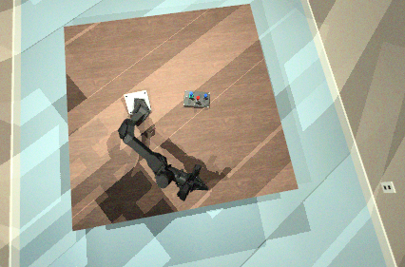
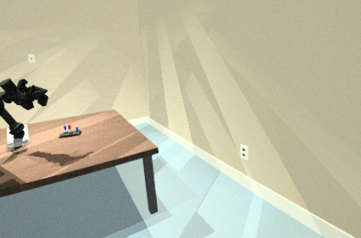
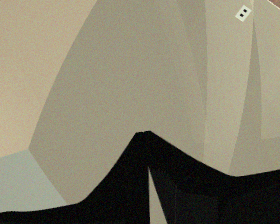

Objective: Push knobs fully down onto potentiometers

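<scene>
A small grey circuit board (image 1: 197,102) is seen lying flat on the wooden table (image 1: 228,56), just beside the arm's white base plate (image 1: 129,98) and apart from it, with a strip of bare wood between them. Three knobs are carried upright in a row along the board's edge farthest from the arm: a blue knob (image 1: 191,95) nearest the base plate, a red knob (image 1: 198,97) in the middle, and a second blue knob (image 1: 205,96) farthest from the base plate. How far each knob is pushed down cannot be told.
</scene>
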Motion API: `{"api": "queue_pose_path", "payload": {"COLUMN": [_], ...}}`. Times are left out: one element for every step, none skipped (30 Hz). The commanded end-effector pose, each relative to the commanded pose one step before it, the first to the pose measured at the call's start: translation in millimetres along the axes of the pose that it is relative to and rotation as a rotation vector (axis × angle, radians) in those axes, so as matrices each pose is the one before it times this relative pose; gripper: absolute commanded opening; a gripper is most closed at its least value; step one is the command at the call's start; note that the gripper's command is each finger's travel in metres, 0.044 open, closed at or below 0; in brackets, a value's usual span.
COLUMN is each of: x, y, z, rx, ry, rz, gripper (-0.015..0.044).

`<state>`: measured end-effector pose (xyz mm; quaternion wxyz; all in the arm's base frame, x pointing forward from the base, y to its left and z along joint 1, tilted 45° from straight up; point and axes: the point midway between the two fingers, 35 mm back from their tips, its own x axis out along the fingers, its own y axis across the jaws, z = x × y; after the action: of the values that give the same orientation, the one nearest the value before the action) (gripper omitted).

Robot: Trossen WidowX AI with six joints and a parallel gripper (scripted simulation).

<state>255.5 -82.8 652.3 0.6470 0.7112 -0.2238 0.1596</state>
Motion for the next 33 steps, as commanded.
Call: {"api": "queue_pose_path", "payload": {"x": [15.34,3.01,2.46,1.99,2.47,3.08,3.58,3.67,3.7,3.73,3.78,3.8,3.82,3.84,3.85,3.87,3.88,3.36,3.12,3.12,3.11,3.11,3.11,3.1,3.09,3.8,4.18,4.17,4.17,4.16,4.15,4.14,4.13], "y": [-44.09,-7.66,-6.17,-4.85,-5.72,-7.11,-8.22,-8.34,-8.33,-7.8,-7.84,-7.83,-7.82,-7.81,-7.8,-7.78,-7.76,-6.86,-6.35,-6.32,-6.3,-6.28,-6.27,-6.25,-6.23,-7.47,-8.18,-8.13,-8.07,-8.02,-7.96,-7.89,-7.83], "z": [7.55,0.66,0.44,0.29,0.25,0.23,0.15,0.04,-0.08,-0.09,-0.21,-0.33,-0.45,-0.58,-0.7,-0.82,-0.93,-1.76,-1.71,-1.79,-1.87,-1.95,-2.02,-2.1,-2.17,-1.43,-1.69,-1.81,-1.93,-2.05,-2.17,-2.28,-2.39], "rx": [0.0253,0.0037,0.0027,0.0024,0.0043,0.0051,0.0055,0.0051,0.0047,0.0033,0.0028,0.0024,0.0019,0.0015,0.001,0.0005,0.0001,0.0003,-0.0001,-0.0004,-0.0008,-0.0011,-0.0015,-0.0018,-0.0022,-0.0033,-0.0042,-0.0047,-0.0053,-0.0059,-0.0064,-0.007,-0.0075], "ry": [-0.03165,-0.00434,-0.00335,-0.00239,-0.00209,-0.00251,-0.00278,-0.00269,-0.00257,-0.00341,-0.00331,-0.00319,-0.00307,-0.00296,-0.00285,-0.00275,-0.00265,-0.00022,-0.00015,-0.0001,-0.00005,0.0,0.00004,0.00008,0.00012,-0.00293,-0.00315,-0.00308,-0.00301,-0.00294,-0.00289,-0.00284,-0.00279], "rz": [-0.11178,-0.02089,-0.01696,-0.01335,-0.01556,-0.01943,-0.0226,-0.02308,-0.02322,-0.02163,-0.02191,-0.02204,-0.02216,-0.02228,-0.02238,-0.02248,-0.02257,-0.01954,-0.01817,-0.01817,-0.0182,-0.01823,-0.01826,-0.01828,-0.0183,-0.02335,-0.02574,-0.02575,-0.02576,-0.02575,-0.02574,-0.02572,-0.02568], "gripper": [0.0,0.0,0.0,0.0,0.0,0.0,0.0,0.0,0.0,0.0,0.0,0.0,0.0,0.0,0.0,0.0,0.0,0.0,0.0,0.0,0.0,0.0,0.0,0.0,0.0,0.0,0.0,0.0,0.0,0.0,0.0,0.0,0.0]}}
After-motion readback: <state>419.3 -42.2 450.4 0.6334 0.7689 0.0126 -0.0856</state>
